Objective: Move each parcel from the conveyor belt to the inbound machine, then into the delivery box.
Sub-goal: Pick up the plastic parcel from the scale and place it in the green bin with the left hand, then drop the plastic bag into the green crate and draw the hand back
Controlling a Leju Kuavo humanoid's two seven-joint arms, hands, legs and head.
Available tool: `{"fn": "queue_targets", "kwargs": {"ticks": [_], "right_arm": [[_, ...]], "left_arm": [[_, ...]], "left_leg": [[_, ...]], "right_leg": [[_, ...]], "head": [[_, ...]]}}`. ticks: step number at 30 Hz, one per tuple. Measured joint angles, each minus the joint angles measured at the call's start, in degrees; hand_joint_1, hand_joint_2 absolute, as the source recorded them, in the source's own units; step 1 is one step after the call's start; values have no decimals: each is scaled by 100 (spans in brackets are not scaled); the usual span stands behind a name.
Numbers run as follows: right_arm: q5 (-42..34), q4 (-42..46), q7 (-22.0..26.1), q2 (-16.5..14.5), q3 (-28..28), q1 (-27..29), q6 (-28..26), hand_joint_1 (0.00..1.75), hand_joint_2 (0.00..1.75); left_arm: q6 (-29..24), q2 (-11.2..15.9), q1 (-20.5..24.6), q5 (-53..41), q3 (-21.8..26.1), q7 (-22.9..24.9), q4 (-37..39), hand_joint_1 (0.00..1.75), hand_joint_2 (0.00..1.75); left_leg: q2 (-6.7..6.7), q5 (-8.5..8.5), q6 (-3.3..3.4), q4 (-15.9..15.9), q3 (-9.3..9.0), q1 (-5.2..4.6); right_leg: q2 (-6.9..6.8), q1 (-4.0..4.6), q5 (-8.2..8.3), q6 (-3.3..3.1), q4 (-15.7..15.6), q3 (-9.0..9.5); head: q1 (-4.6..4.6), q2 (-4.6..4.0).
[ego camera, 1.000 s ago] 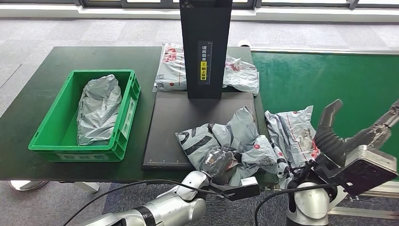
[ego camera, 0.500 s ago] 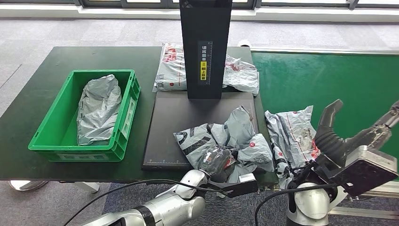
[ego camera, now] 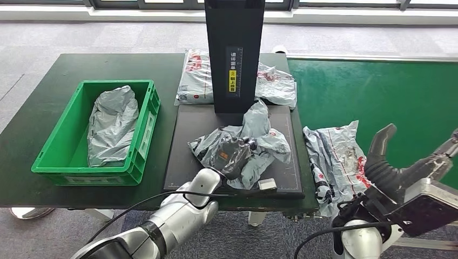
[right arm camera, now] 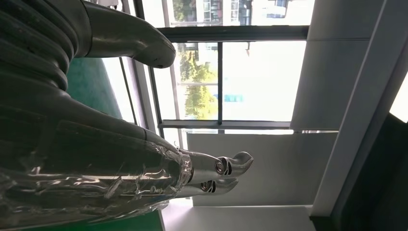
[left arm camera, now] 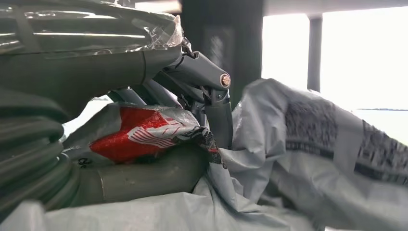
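My left hand (ego camera: 232, 152) grips a crumpled grey parcel (ego camera: 259, 141) with red print and holds it over the black plate of the inbound machine (ego camera: 189, 162), just in front of the machine's black column (ego camera: 235, 54). In the left wrist view the fingers (left arm camera: 211, 96) close on the grey and red plastic of the parcel (left arm camera: 298, 130). Another grey parcel (ego camera: 335, 156) lies at the near left edge of the green conveyor belt (ego camera: 378, 91). My right hand (ego camera: 405, 167) hovers at the lower right beside that parcel, fingers apart and holding nothing. The green delivery box (ego camera: 146, 129) on the left holds one grey parcel (ego camera: 110, 127).
Two more parcels (ego camera: 275, 83) lie behind the machine column on the dark table (ego camera: 43, 108). The small white block near the plate's front edge is part of my left wrist camera mount. Windows and a pale wall fill the background past my right hand (right arm camera: 120, 159) in the right wrist view.
My left hand has carried the crumpled parcel up, forward and to the left, over the machine plate. My right hand has dropped slightly.
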State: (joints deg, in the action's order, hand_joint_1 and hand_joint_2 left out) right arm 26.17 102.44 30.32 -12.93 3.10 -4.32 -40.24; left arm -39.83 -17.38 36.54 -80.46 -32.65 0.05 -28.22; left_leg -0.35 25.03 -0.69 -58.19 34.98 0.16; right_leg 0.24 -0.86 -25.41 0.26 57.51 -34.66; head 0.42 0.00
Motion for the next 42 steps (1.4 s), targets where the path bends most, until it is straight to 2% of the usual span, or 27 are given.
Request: {"fn": "queue_targets", "kwargs": {"ticks": [2,4,6,7,9,11,17,26,33,42], "right_arm": [[-96,21,-32,60,0,22,0,0,175],[-231,11,-45,145,-1,25,2,0,175],[-348,-7,-16,218,-12,39,2,0,175],[-399,-18,5,259,-30,50,0,0,175],[-498,-43,48,341,-68,68,-1,0,175],[-566,-69,86,392,-81,71,7,0,175],[-795,-182,231,544,-90,99,2,0,175],[-1005,-274,351,681,-130,179,0,0,175],[-1255,-310,498,776,-144,360,0,0,175],[-1581,-391,678,975,-235,608,1,0,175]], "left_arm": [[215,335,386,-518,391,572,-246,175,175],[402,878,1132,-767,377,1813,-314,175,175],[342,1338,1803,-815,82,3033,-243,175,175],[257,1544,2088,-823,-181,3380,-178,175,175],[100,1882,2596,-834,-777,3641,-53,175,175],[41,2121,2869,-840,-1186,3622,28,175,175],[60,2631,3153,-837,-1739,3620,257,175,175],[251,2918,3313,-837,-2022,3616,517,175,175],[521,3154,3335,-836,-1967,3600,708,175,175],[698,3470,2864,-835,-1196,3594,925,175,175]], "left_leg": [[9,-12,-15,0,8,7],[48,-22,-32,0,27,12],[87,-28,-40,0,44,13],[87,-34,-40,1,46,17],[56,-46,-42,4,44,26],[23,-50,-42,7,40,30],[17,-49,-44,8,42,30],[5,-49,-44,6,46,28],[18,-46,-46,8,44,24],[10,-48,-49,9,48,32]], "right_leg": [[7,7,11,-13,5,-11],[47,17,40,-30,7,-51],[85,24,61,-36,7,-84],[86,27,63,-37,7,-85],[56,30,57,-39,8,-71],[25,30,47,-39,10,-57],[22,29,44,-42,11,-60],[11,27,44,-41,10,-58],[20,31,44,-42,10,-62],[15,36,40,-47,11,-63]], "head": [[3,0],[1,0],[-7,0],[-9,0],[-11,0],[-10,0],[-12,0],[-11,0],[-11,0],[-11,0]]}}
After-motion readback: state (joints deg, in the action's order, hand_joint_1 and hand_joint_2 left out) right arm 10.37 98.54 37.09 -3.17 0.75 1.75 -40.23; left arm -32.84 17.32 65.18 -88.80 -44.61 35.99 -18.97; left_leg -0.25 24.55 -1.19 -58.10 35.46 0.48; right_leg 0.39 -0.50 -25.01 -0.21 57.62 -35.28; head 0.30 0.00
